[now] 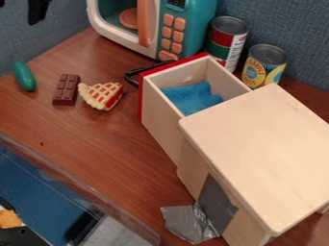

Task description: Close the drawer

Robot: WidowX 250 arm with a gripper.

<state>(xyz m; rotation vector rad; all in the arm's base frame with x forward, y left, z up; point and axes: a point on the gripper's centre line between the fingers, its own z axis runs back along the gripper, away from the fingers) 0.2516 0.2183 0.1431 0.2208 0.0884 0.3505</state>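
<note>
Drawer (157,110): stood pulled well out of its pale wooden cabinet (263,149), to the lower right of the pincer (37,17) and apart from it; had its red front (173,66) and black handle (128,76) on the end nearer the pincer; held a blue cloth (193,98) inside. As for the pincer, hung at the upper left of the view; could not tell whether open or closed. To the right of the pincer, stood a teal and white toy microwave (193,36); farther right from the pincer, stood two cans, one with a red and green label (226,41), the other with a yellow label (264,65); below the pincer on the brown table (64,134), lay a green toy pickle (24,77); to the lower right of the pincer, lay a chocolate bar (66,89) and, just beside it, a lattice-topped pie slice (101,95); farther down from the pincer, lay a crumpled piece of silvery tape (187,223), near the cabinet's foot.
</note>
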